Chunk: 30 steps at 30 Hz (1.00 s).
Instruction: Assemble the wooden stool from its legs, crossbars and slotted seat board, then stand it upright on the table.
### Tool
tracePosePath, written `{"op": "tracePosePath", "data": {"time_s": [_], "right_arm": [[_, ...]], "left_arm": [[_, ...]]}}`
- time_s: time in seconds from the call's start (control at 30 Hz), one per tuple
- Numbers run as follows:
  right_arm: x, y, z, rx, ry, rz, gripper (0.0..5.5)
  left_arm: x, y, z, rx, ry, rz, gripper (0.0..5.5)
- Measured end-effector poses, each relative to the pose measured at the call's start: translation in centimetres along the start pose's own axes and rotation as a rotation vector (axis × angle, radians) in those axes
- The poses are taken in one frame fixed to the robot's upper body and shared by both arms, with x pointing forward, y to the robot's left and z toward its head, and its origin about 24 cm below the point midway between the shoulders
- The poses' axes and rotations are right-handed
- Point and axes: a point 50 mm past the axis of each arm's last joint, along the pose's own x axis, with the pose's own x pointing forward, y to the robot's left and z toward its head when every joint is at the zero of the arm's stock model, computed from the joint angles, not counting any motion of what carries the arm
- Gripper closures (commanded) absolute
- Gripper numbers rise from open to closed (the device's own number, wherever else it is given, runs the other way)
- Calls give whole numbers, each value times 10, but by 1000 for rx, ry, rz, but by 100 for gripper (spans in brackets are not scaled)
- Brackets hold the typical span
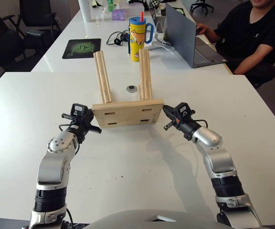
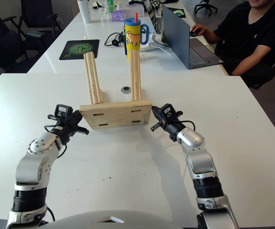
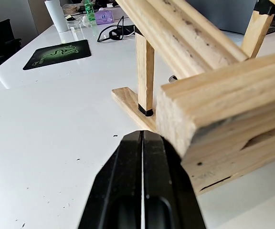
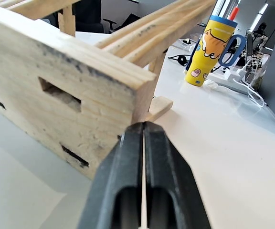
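Observation:
The wooden stool lies on its side on the white table [image 1: 128, 171]. Its slotted seat board [image 1: 128, 113] stands on edge and faces me, with the leg pairs [image 1: 102, 76] [image 1: 145, 74] pointing away. Crossbars stand upright between the lower and upper legs. My left gripper [image 1: 92, 125] is shut and empty, its tip by the board's left end [image 3: 195, 119]. My right gripper [image 1: 167, 125] is also shut and empty, its tip by the board's right end [image 4: 142, 90]. The fingers [image 3: 128, 191] [image 4: 128, 191] are pressed together in both wrist views.
A small round grommet [image 1: 131, 88] sits in the table between the stool's legs. On the table behind are a yellow tumbler [image 1: 138, 38], a black mouse pad [image 1: 81, 47], cables and a laptop [image 1: 185, 33] with a seated person at the far right. Bare table lies in front of me.

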Motion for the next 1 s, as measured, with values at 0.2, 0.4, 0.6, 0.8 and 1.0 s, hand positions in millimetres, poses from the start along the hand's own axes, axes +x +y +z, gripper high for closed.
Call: {"op": "tracePosePath", "data": {"time_s": [0.2, 0.4, 0.6, 0.8, 1.0], "right_arm": [[5, -1, -4, -33, -15, 2, 547], [17, -4, -24, -95, 77, -24, 547], [30, -7, -46, -138, 181, -10, 547], [38, -2, -59, -153, 231, 11, 547], [44, 3, -62, -131, 233, 9, 547]], "left_arm": [[3, 2, -20, -24, 70, -4, 550], [11, 3, -48, -33, 136, -11, 550], [22, 6, -57, -12, 134, -3, 550], [26, 1, -66, 4, 149, -16, 550], [27, -1, -66, 2, 148, -21, 550]]}}
